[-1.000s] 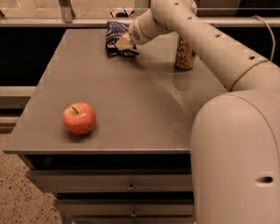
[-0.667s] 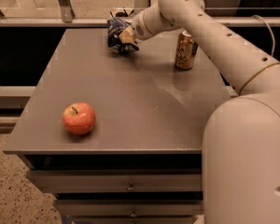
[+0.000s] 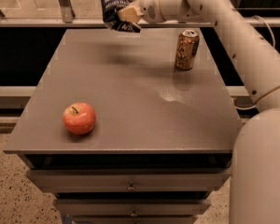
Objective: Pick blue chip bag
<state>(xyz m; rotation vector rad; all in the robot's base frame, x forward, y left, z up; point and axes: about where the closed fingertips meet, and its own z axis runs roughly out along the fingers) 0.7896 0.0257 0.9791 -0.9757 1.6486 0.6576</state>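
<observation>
The blue chip bag [image 3: 113,6] is dark navy with white lettering. It hangs in the air above the far edge of the grey table [image 3: 130,101], clear of the surface. My gripper [image 3: 126,14] is shut on the bag's right side, and its tan fingers [image 3: 129,13] pinch the crinkled foil. The white arm reaches in from the right, over the table's back right corner.
A gold-brown drink can [image 3: 186,49] stands upright at the back right of the table, below the arm. A red apple [image 3: 79,118] lies near the front left edge. Drawers sit under the tabletop. A rail runs behind the table.
The gripper has lifted the blue chip bag off the table's far end and raised it into the air. The can and apple have not moved.
</observation>
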